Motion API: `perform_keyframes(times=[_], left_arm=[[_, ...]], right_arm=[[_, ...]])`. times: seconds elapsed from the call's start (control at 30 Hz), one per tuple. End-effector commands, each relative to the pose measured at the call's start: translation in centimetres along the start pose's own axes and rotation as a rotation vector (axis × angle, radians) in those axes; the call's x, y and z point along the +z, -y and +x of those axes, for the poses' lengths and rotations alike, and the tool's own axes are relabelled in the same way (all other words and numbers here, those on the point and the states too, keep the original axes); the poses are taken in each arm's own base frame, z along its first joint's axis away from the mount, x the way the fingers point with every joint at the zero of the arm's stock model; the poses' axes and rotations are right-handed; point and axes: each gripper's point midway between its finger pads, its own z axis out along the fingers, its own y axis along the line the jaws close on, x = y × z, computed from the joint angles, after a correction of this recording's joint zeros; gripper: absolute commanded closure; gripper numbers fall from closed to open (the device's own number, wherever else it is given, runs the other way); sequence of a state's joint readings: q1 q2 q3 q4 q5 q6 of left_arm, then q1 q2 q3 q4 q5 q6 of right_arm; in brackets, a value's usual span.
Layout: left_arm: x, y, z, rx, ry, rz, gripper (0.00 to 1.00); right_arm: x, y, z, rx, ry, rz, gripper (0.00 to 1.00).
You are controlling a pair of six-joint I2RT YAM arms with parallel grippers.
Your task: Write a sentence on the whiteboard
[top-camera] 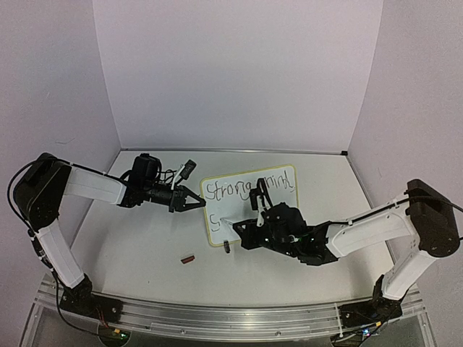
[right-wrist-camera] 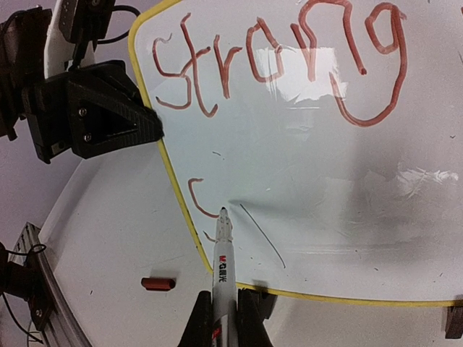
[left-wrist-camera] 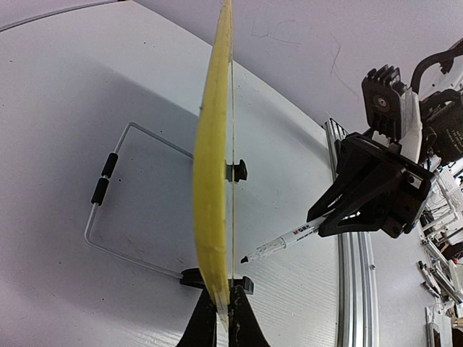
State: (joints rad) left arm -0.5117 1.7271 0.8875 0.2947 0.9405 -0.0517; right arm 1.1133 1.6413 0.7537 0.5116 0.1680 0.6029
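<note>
The whiteboard stands tilted on the table, its pale-yellow frame edge-on in the left wrist view. My left gripper is shut on the board's left edge. The sentence reads "Strong mind" on its top line, with a partly drawn "S" below. My right gripper is shut on a white marker. The marker's tip is just off the board at that "S".
A small red marker cap lies on the table left of the board's lower corner. The board's wire stand with black clips sticks out behind it. An aluminium rail runs along the near table edge.
</note>
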Motion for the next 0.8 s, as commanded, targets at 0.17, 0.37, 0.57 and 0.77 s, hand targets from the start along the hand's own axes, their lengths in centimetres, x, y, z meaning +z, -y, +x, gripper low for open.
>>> perform_keyframes(times=[0.17, 0.37, 0.57, 0.77], left_arm=[[-0.2, 0.1, 1.1, 0.011, -0.029, -0.026, 1.0], [-0.2, 0.1, 1.0, 0.012, -0.029, -0.026, 1.0], [-0.2, 0.1, 1.0, 0.012, -0.028, -0.027, 1.0], [-0.2, 0.1, 1.0, 0.011, -0.029, -0.027, 1.0]], right_arm=[[0.5, -0.1, -1.3, 0.01, 0.035, 0.03, 1.0], [1.0, -0.1, -1.1, 0.009, 0.022, 0.03, 1.0], [0.8, 0.4, -1.4, 0.015, 0.039, 0.059, 1.0], [-0.3, 1.9, -1.7, 0.023, 0.06, 0.124, 1.0]])
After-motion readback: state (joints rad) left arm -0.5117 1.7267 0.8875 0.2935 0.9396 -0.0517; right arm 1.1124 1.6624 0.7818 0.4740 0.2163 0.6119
